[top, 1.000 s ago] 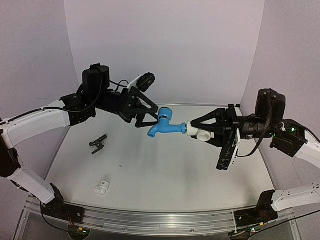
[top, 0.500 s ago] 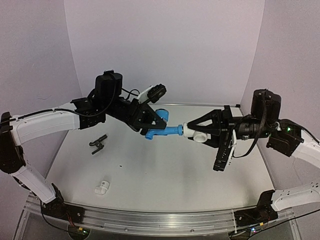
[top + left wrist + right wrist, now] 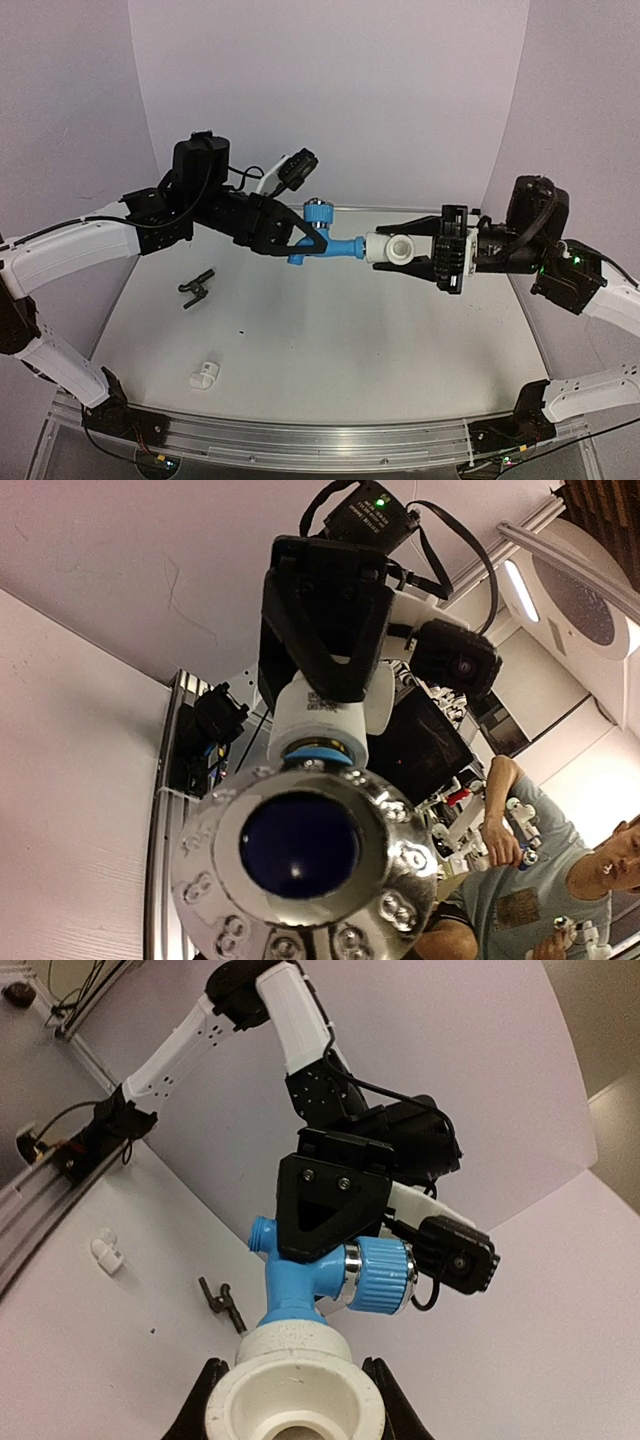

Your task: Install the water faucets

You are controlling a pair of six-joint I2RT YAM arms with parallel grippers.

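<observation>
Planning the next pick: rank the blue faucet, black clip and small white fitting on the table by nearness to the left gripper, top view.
1. Blue faucet, in the left gripper.
2. Black clip, left on the table.
3. Small white fitting, front-left edge.

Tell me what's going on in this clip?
Both arms hold an assembly in the air above the table. The left tool grips the blue faucet by its body, knob upward, and the right tool grips a white pipe fitting with the faucet's stem in its end. A small black part and a spare white fitting lie untouched on the table.
</observation>
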